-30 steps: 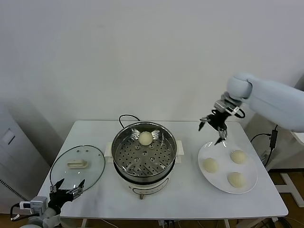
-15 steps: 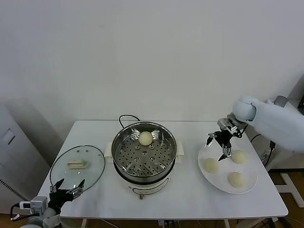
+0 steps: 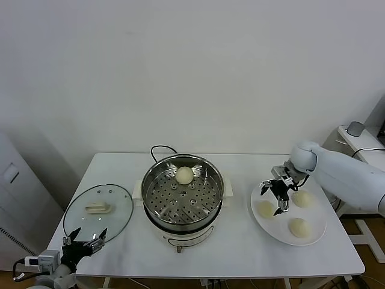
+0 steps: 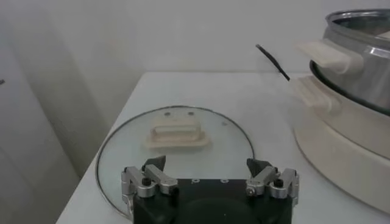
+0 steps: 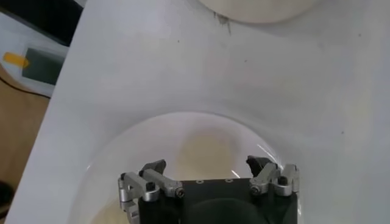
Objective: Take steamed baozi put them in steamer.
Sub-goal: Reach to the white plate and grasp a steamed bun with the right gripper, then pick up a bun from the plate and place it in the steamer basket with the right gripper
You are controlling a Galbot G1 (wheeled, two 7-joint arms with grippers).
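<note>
The steamer (image 3: pixel 182 198) stands mid-table with one steamed baozi (image 3: pixel 184 174) at the back of its perforated tray. Three more baozi lie on a white plate (image 3: pixel 280 233): one on the steamer side (image 3: pixel 265 209), one at the far right (image 3: pixel 302 198), one nearest me (image 3: pixel 299 227). My right gripper (image 3: pixel 274 197) hangs open just over the steamer-side bun. In the right wrist view that bun (image 5: pixel 207 151) shows pale between the spread fingers of the gripper (image 5: pixel 206 164). My left gripper (image 3: pixel 84 236) waits open at the table's front left corner.
A round glass lid (image 3: pixel 98 208) with a cream handle lies left of the steamer, right in front of the left gripper (image 4: pixel 205 165). The lid (image 4: pixel 177 141) shows in that wrist view, with the steamer's side (image 4: pixel 347 91) beyond. A black cord (image 3: pixel 159 149) runs behind the pot.
The right arm has swung down and in from above the plate's far edge to just over the steamer-side bun. The left arm has not moved.
</note>
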